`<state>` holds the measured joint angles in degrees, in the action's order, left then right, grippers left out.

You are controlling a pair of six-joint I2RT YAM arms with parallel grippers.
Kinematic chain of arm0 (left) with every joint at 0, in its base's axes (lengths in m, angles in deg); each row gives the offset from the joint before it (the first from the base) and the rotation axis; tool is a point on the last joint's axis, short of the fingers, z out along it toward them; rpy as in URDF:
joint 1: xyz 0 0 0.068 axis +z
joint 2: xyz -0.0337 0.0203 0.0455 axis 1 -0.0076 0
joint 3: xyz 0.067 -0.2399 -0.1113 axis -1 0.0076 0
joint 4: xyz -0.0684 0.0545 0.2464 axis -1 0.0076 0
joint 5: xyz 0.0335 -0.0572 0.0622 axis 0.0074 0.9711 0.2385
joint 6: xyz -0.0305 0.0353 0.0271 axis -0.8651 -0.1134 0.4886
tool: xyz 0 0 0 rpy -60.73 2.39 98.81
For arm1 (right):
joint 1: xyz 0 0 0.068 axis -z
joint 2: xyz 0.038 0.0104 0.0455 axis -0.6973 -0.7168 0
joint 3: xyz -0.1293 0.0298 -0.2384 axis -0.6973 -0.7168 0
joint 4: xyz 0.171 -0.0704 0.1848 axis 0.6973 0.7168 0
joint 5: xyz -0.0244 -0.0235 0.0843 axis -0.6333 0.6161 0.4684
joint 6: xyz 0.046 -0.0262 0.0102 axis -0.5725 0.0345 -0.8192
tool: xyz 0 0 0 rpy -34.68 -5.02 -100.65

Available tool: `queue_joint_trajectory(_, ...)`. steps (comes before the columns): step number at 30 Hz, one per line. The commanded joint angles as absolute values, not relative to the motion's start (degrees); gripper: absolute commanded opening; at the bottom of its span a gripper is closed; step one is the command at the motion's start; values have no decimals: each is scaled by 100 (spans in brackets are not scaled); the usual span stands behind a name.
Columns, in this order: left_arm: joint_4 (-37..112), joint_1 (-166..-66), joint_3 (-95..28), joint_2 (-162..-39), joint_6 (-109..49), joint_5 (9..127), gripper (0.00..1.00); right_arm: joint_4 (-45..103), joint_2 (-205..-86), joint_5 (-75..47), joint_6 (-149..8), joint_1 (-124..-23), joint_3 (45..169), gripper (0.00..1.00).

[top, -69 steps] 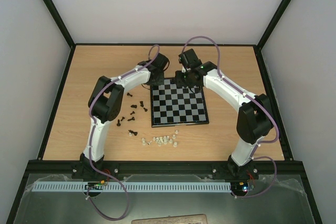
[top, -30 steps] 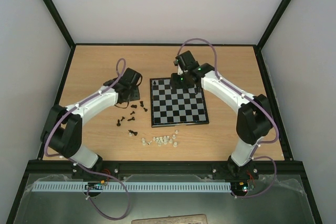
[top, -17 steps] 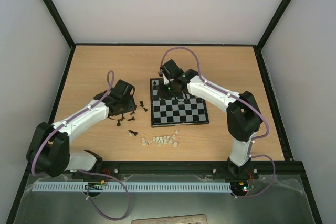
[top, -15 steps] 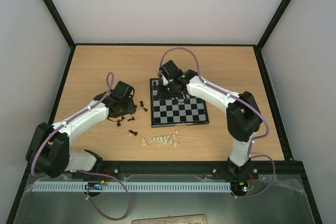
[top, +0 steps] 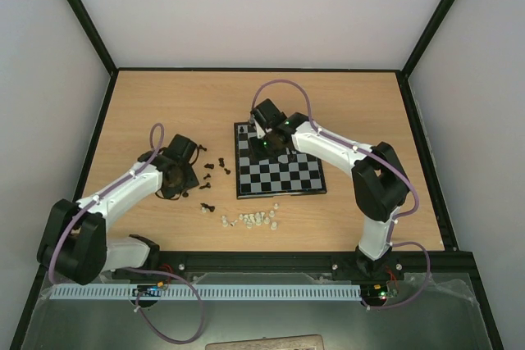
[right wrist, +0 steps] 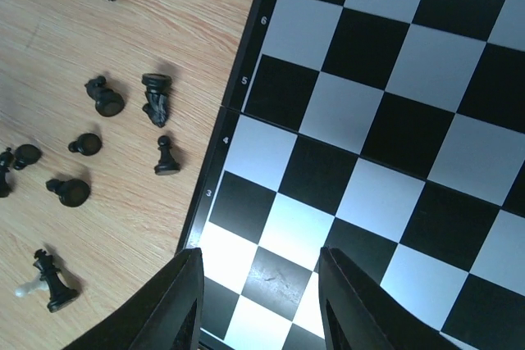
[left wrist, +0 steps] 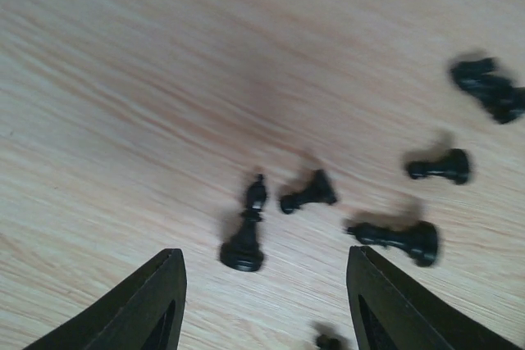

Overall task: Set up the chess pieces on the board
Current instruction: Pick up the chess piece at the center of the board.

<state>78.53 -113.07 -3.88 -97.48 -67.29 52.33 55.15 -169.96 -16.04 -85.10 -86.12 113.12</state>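
1. The left hand has drawn back from the far edge of the board. It now hovers low over the surface at 9 o'clock of the board, fingers spread and empty.
2. In its wrist view, 1 black piece sits just ahead of the gap, and others lie toward 2 o'clock.
3. The right hand has slid from the middle of the far edge toward the board's 11 o'clock corner. Its fingers are parted with nothing held.
4. The black chess pieces remain scattered off the board at 9 o'clock.
5. The whitish pieces stay clustered at 7 o'clock.
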Motion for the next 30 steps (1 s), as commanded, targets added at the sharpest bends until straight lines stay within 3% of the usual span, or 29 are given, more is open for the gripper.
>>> queue_joint_trajectory(1, 7966, -11119, -197, -9982, -6645, 5342, 56, 5522, -16810, -1516, -8455, -8631, 11152, 39)
queue_joint_trajectory(30, 7401, -10899, -194, -10793, -6203, 5459, 23, 5497, -16950, -1522, -8458, -8640, 11149, 39)
